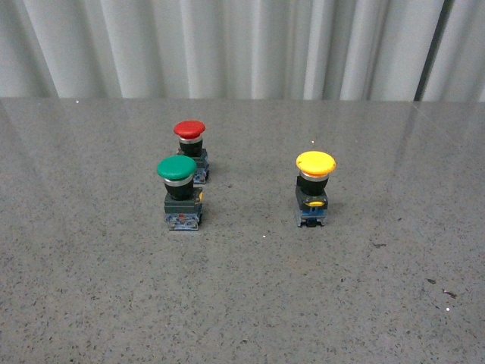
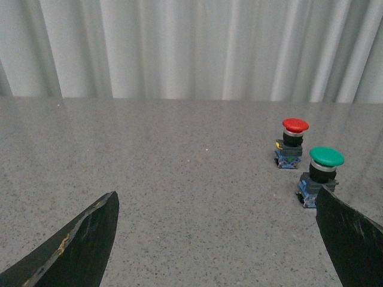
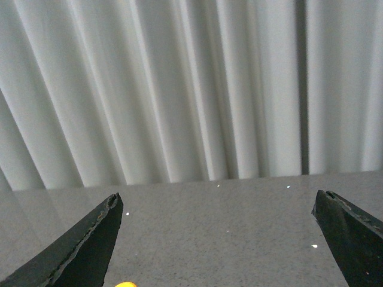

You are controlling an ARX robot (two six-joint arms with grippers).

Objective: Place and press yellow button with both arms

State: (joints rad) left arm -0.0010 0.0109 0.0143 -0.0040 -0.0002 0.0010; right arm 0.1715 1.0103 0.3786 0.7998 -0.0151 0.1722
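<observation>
We see the yellow button standing on the grey speckled worktop, right of centre in the front view. It has a glossy yellow mushroom cap, a silver collar under it, a black body with a small yellow tab, and a blue-grey base. It stands upright with its long axis vertical, cap up and base flat on the worktop. The tab faces us.

Well apart to its left stand the green button and, just behind it, the red button, both upright. A pale pleated curtain hangs behind the worktop.

The left pincer has its fingers spread wide and grips nothing. One finger hides part of the green button's base. The right pincer is likewise spread wide and empty. In the right wrist view, only a sliver of yellow cap shows at the picture's edge.
</observation>
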